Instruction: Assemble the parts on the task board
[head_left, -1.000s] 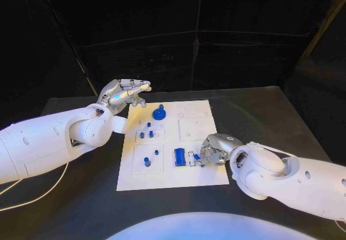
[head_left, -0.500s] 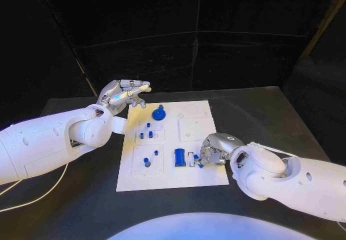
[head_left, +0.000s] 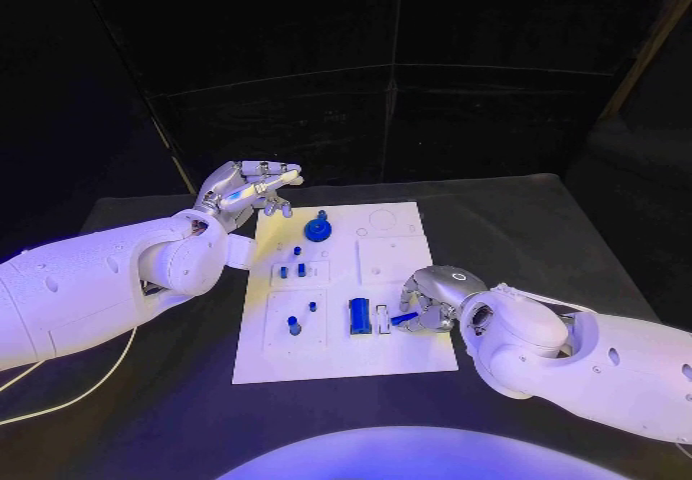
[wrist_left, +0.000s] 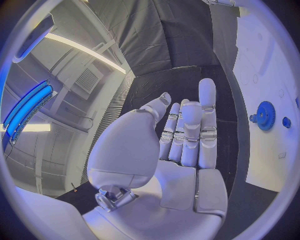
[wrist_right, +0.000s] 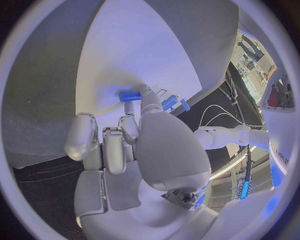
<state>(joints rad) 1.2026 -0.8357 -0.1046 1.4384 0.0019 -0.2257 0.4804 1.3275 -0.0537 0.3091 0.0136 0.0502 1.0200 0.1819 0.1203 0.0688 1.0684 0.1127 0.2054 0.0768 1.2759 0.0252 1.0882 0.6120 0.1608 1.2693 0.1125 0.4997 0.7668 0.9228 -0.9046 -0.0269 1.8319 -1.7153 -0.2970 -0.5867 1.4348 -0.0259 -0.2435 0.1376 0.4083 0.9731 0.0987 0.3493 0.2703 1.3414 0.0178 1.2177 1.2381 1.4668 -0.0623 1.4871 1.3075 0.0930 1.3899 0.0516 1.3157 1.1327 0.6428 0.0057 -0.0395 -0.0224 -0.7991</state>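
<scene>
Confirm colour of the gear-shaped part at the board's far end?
Blue. The gear shows best in the left wrist view.

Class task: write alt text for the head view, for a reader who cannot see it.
The right hand pinches a small blue part over the white task board, beside a blue block. The left hand hovers, holding nothing, off the board's far left corner near a blue gear.
</scene>
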